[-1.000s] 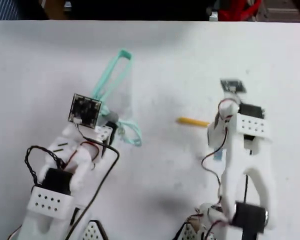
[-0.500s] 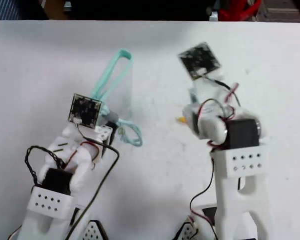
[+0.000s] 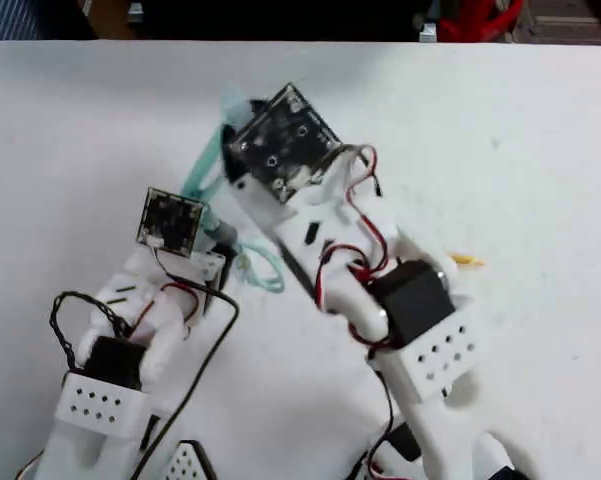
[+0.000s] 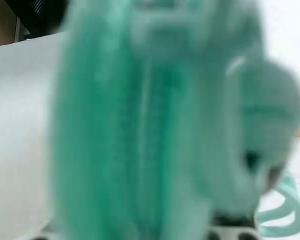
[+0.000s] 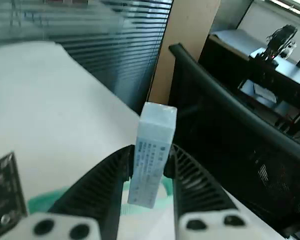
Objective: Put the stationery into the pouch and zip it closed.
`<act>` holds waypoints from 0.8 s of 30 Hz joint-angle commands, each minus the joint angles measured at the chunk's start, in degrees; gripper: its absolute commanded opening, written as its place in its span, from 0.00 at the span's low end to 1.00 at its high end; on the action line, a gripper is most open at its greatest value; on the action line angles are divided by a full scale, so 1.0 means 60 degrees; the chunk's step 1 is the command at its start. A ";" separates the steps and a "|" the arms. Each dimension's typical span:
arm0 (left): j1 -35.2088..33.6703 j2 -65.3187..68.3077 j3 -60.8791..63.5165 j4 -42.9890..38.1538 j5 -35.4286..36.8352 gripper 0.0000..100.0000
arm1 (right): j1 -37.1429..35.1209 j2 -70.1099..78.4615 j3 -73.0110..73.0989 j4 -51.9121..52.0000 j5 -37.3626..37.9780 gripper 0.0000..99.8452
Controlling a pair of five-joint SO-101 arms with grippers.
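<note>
The right gripper [image 5: 150,155] is clamped on an eraser [image 5: 152,142], pinched around its middle so that part of it sticks out past the fingertips. A knock against the rim of the pouch [image 5: 40,202] just beyond could lever it loose or drop it outside the mouth. From above the arm hides that grip, but the high view places a pencil [image 3: 467,261] on the table [image 3: 500,130], well behind this gripper. The left gripper [image 3: 225,243] sits at the pouch's edge; whether it grips I cannot tell.
</note>
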 commanded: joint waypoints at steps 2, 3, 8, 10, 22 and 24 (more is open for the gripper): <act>-0.0037 -0.0154 -0.0044 -0.0249 0.0029 0.16 | 0.0403 -0.0007 0.0703 -0.2469 -0.1319 0.02; -0.0037 -0.0154 -0.0044 -0.0249 0.0029 0.16 | 0.0535 0.0168 0.0821 -0.2571 -0.1363 0.02; 0.0007 -0.0154 -0.0044 -0.0249 0.0029 0.16 | 0.0901 0.1004 0.0864 -0.2293 -0.1407 0.02; 0.0022 -0.0154 -0.0044 -0.0249 0.0029 0.16 | 0.0872 0.1238 0.0747 -0.2440 -0.1407 0.02; -0.0022 -0.0154 -0.0044 -0.0249 0.0029 0.16 | 0.0476 0.2015 0.0396 -0.1209 -0.1421 0.02; -0.0037 -0.0154 -0.0044 -0.0249 0.0029 0.16 | 0.0271 0.2015 0.0381 -0.1253 -0.1421 0.02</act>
